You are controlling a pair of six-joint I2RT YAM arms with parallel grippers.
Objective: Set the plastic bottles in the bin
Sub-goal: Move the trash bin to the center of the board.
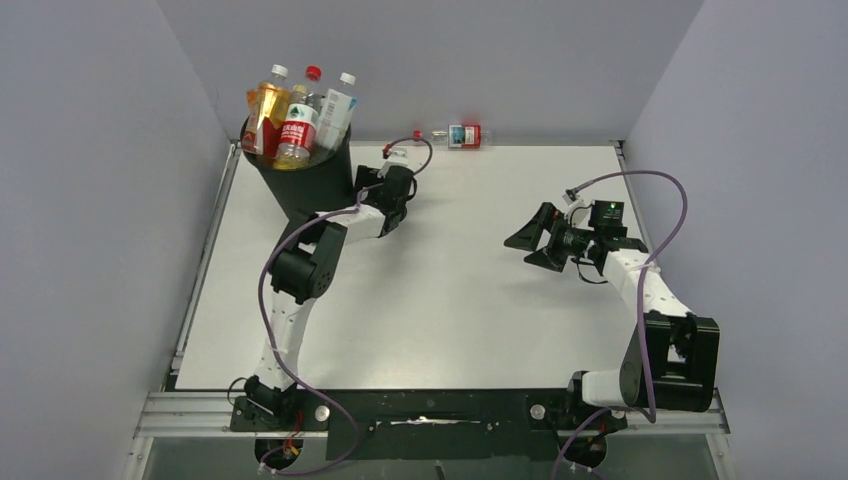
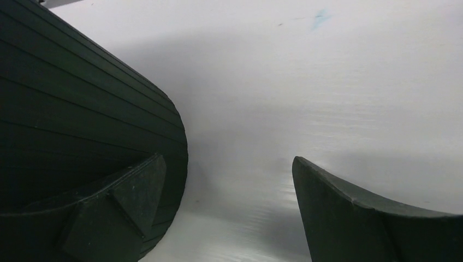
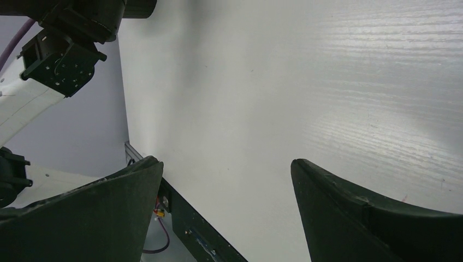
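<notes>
stray bottle (image 1: 463,135): on its side, 12 o'clock edge of the table (image 1: 450,300)
handling: we reckon light, slick, squashy; pinch across the label
bin (image 1: 300,185): 11 o'clock, stuffed with bottles (image 1: 297,120)
left hand (image 1: 385,190), right hand (image 1: 535,247): open, empty

Black ribbed bin (image 1: 300,185) holds amber, red-labelled, white-labelled bottles (image 1: 297,130)
</notes>
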